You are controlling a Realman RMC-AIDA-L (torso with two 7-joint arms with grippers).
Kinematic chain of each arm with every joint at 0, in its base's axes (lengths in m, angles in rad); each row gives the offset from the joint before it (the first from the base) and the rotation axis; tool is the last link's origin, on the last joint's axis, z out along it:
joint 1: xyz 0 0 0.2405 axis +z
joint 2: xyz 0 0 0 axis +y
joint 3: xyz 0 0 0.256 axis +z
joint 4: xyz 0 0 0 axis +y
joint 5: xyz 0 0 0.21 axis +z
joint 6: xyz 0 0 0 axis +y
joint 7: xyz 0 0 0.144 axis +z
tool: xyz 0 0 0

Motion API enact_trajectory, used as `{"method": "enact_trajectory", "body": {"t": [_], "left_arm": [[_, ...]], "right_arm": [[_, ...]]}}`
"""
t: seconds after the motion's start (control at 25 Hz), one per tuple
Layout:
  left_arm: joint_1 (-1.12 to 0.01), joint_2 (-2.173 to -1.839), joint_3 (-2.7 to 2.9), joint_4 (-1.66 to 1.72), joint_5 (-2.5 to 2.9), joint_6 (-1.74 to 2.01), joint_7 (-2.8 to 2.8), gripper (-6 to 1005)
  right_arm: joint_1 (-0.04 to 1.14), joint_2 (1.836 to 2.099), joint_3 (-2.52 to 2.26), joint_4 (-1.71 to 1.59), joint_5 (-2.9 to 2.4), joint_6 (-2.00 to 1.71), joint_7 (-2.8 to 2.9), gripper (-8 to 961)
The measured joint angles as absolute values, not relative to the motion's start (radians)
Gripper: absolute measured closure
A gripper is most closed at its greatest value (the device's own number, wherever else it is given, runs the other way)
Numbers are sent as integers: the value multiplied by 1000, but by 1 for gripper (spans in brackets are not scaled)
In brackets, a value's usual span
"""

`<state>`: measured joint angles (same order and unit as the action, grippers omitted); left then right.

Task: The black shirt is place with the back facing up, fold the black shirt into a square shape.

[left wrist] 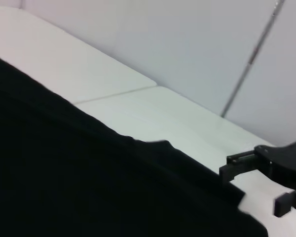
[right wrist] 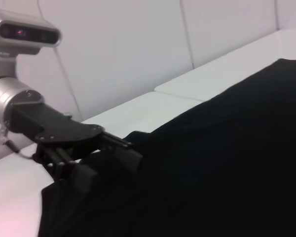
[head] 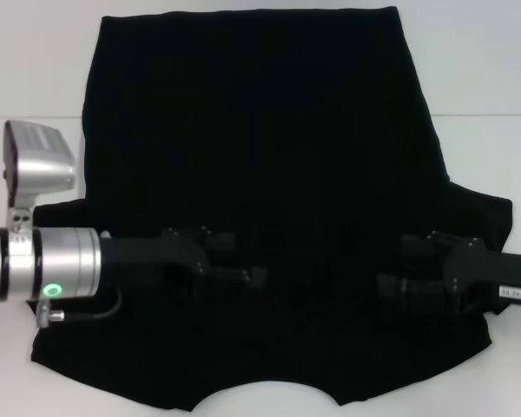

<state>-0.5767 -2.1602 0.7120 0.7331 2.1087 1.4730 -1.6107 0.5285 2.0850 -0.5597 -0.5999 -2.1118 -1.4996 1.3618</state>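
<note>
The black shirt (head: 260, 130) lies spread flat on the white table (head: 35, 87), plain side up, with its neck curve at the near edge. No lettering shows. My left gripper (head: 234, 256) reaches in from the left, low over the shirt's near part. In the right wrist view the left gripper (right wrist: 126, 150) hovers above the cloth (right wrist: 227, 158) with its fingers apart. My right gripper (head: 404, 261) reaches in from the right over the same strip. In the left wrist view the right gripper (left wrist: 251, 185) is open above the shirt's edge (left wrist: 64, 173). Neither visibly holds cloth.
Bare white table (left wrist: 138, 113) shows to the left, to the right and behind the shirt. A seam line (head: 478, 115) crosses the table. White wall panels (right wrist: 113, 44) stand behind it. The shirt's right sleeve (head: 486, 217) lies spread beside my right arm.
</note>
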Motion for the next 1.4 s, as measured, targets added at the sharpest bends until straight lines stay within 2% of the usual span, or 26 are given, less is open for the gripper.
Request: {"method": "enact_trajectory", "body": {"t": [0.16, 0.32, 0.52, 0.64, 0.96, 1.4], "left_arm": [[-578, -2139, 590, 741, 2105, 1481, -1770, 129], [-571, -2096, 472, 789, 2141, 1544, -2004, 143], [-543, -2062, 294, 849, 2283, 1584, -2268, 160], [-531, -2046, 162, 858, 2377, 1602, -2355, 170], [-509, -2043, 100, 873, 2535, 1551, -2405, 464], [-504, -2047, 97, 871, 2593, 1494, -2458, 497]], "right_arm": [[557, 2069, -540, -621, -2105, -1402, 1625, 8], [617, 2012, -551, -626, -2115, -1366, 1891, 8], [684, 1952, -550, -666, -2115, -1358, 2159, 8], [699, 1934, -553, -700, -2115, -1338, 2256, 8], [705, 1928, -554, -725, -2117, -1326, 2304, 9], [698, 1928, -554, -720, -2118, -1323, 2306, 9]]}}
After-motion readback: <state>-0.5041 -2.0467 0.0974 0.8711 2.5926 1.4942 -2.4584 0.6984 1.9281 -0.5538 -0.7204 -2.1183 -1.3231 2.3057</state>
